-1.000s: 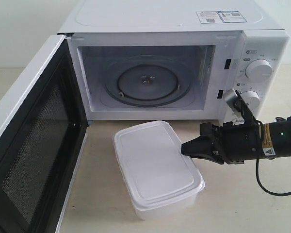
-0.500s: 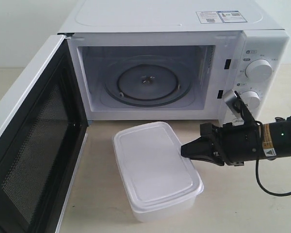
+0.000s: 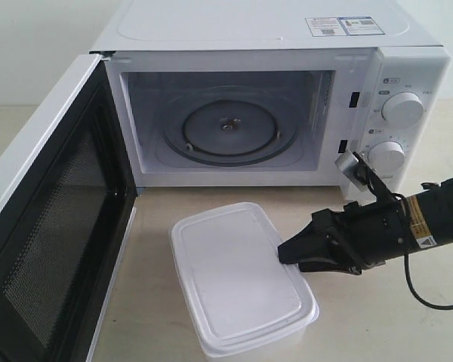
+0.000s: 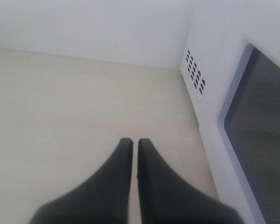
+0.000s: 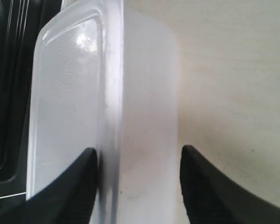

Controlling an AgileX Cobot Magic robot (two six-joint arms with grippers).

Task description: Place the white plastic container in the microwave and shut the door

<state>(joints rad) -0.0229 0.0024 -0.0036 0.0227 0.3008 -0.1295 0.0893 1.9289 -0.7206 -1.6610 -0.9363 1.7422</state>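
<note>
The white plastic container (image 3: 238,279) is in front of the open microwave (image 3: 264,30), lid on. My right gripper (image 3: 281,253) straddles its right long side. In the right wrist view one finger (image 5: 81,177) lies on the lid and the other (image 5: 200,177) sits at the base, with the container (image 5: 147,93) wall between them. My right gripper (image 5: 139,150) is partly open around it. The door (image 3: 30,173) stands swung wide at the left, black mesh inner face showing. The glass turntable (image 3: 226,128) is bare. My left gripper (image 4: 131,141) is shut and holds nothing, beside the door (image 4: 259,116).
Two round dials (image 3: 402,108) sit on the microwave's right panel, just above my right arm. A black cable (image 3: 430,298) loops under that arm. Vent holes (image 4: 195,72) mark the microwave's side wall. Beige tabletop (image 4: 60,107) spreads before the left gripper.
My right gripper has dropped lower and slightly leftward in the exterior view, and the container has shifted with it toward the front edge, looking larger and more tilted.
</note>
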